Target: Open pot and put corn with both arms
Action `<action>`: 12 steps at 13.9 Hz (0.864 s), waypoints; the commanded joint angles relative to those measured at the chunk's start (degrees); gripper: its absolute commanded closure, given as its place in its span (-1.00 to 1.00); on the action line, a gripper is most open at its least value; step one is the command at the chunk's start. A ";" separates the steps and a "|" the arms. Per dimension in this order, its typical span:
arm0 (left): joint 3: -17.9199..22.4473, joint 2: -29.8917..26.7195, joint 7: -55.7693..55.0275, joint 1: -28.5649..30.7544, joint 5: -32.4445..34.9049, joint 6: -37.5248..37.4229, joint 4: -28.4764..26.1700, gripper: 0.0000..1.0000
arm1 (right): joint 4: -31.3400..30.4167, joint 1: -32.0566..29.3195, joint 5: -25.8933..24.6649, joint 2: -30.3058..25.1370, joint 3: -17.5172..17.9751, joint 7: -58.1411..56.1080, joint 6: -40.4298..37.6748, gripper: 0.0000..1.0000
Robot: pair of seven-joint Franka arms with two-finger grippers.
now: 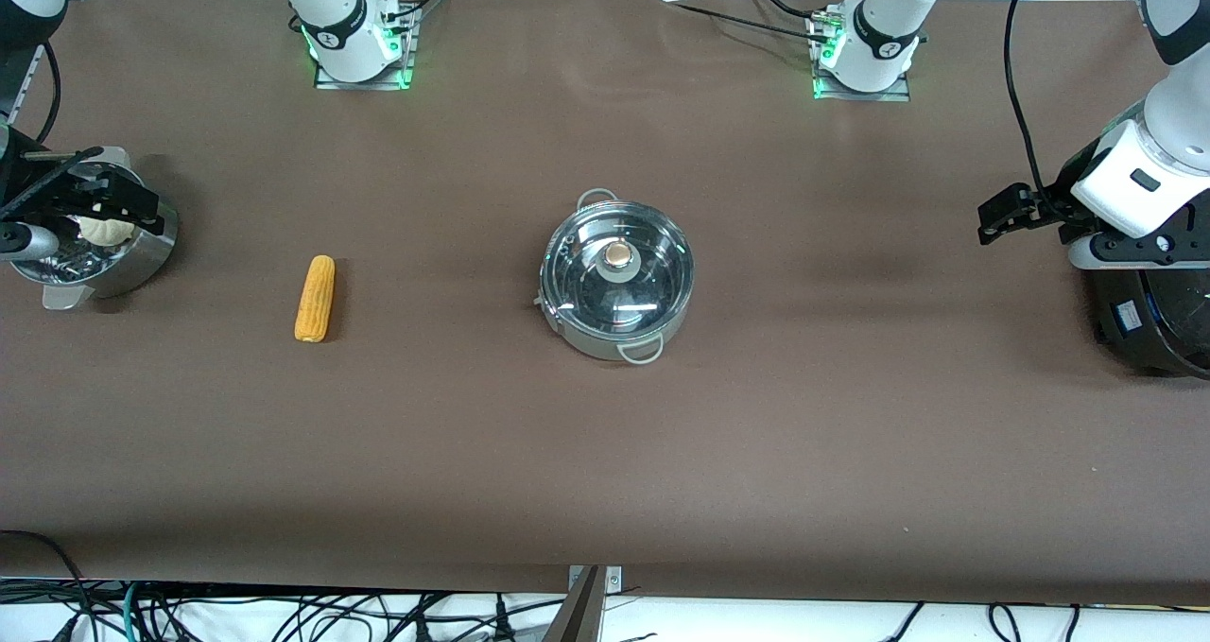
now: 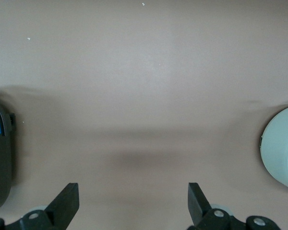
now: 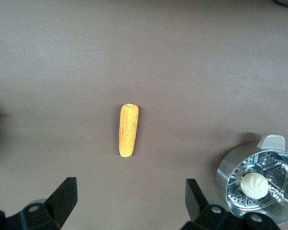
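Two grippers aloft, both spread wide and holding nothing. Left gripper (image 1: pixel 1000 218) up at the left arm's end of the table, beside the big black cooker (image 1: pixel 1158 325), fingers (image 2: pixel 67 203) well apart over bare brown table (image 1: pixel 851 415). Right gripper (image 1: pixel 80 198) up at the right arm's end, over the steel steamer pot (image 1: pixel 113 259), fingers (image 3: pixel 65 199) likewise parted with nothing between them.

Pot (image 1: pixel 616 278) at mid-table, shiny and shallow, glass lid (image 1: pixel 652 273) seated on it with the brass-coloured knob (image 1: pixel 618 256) at its centre. One wire loop handle turned toward the robots' bases, one toward the front camera. Only a pale curved edge of the pot (image 2: pixel 281 146) caught in the left wrist view.

Corn (image 1: pixel 315 298) flat on the table between the steamer pot and the lidded pot, well apart from both, lying lengthwise toward and away from the front camera. Seen whole in the right wrist view (image 3: pixel 128 130), clear of the fingers.

White bun (image 3: pixel 254 184) resting on the perforated insert inside the steamer pot (image 3: pixel 230 167).

Lid not yet lifted, corn untouched
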 commanded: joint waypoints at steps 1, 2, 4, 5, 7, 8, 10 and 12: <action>0.13 -1.42 -0.26 -0.19 1.27 -0.24 -1.14 -1.00 | 0.80 -0.32 0.87 -0.24 -0.54 -0.48 -0.69 -1.00; 0.13 -1.33 -0.26 -0.19 1.27 -0.24 -1.06 -1.00 | 0.80 -0.32 0.96 -0.16 -0.72 -0.30 -0.69 -1.00; 0.21 -1.33 -0.18 -0.19 1.36 -0.24 -1.06 -1.00 | 0.89 -0.14 1.04 -0.07 -0.72 0.48 -0.52 -1.00; 0.21 -1.33 -0.26 -0.19 1.27 -0.24 -1.06 -1.00 | 0.81 -0.23 1.05 -0.07 -0.72 0.57 -0.26 -1.00; 0.30 -1.33 -0.18 -0.19 1.36 -0.24 -0.97 -1.00 | 0.81 -0.23 1.05 -0.07 -0.72 0.58 -0.17 -1.00; 0.47 -1.24 -0.26 -0.19 1.36 -0.24 -0.71 -1.00 | 0.89 -0.23 1.05 -0.07 -0.72 0.58 -0.17 -1.00; 0.56 -1.33 -0.44 -0.02 1.36 -0.32 -0.35 -1.00 | 0.81 -0.31 0.96 -0.15 -0.81 0.49 -0.17 -1.00; 0.65 -1.42 -0.35 0.59 0.84 -0.68 -0.35 -1.00 | 0.89 -0.23 0.96 -0.16 -0.72 0.49 -0.17 -1.00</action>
